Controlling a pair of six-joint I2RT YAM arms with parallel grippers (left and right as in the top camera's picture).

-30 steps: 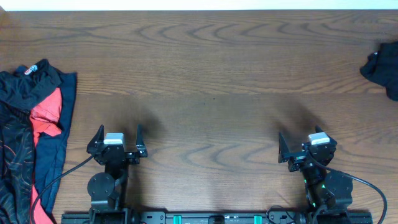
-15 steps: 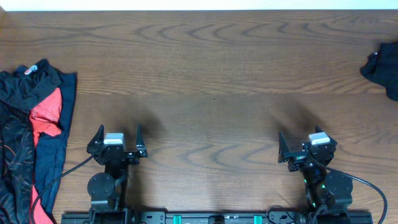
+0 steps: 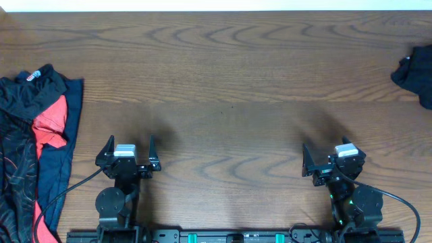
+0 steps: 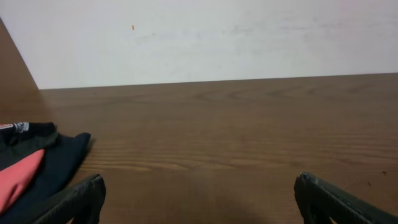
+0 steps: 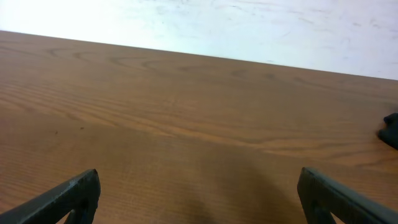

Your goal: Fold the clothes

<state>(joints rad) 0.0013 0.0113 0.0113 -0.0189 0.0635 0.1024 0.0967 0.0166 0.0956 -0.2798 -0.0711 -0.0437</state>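
A pile of clothes (image 3: 30, 142) lies at the table's left edge: black-patterned, red and navy fabric with a small white logo at the top. Its corner shows in the left wrist view (image 4: 34, 158). A crumpled black garment (image 3: 415, 74) lies at the far right edge; a bit of it shows in the right wrist view (image 5: 390, 130). My left gripper (image 3: 128, 145) is open and empty near the front edge, right of the pile; its fingers show in its wrist view (image 4: 199, 196). My right gripper (image 3: 329, 154) is open and empty at the front right, well short of the black garment, as its wrist view (image 5: 199, 193) shows.
The brown wooden table (image 3: 229, 81) runs to a white wall at the back. The arm bases and a black rail (image 3: 229, 236) stand along the front edge.
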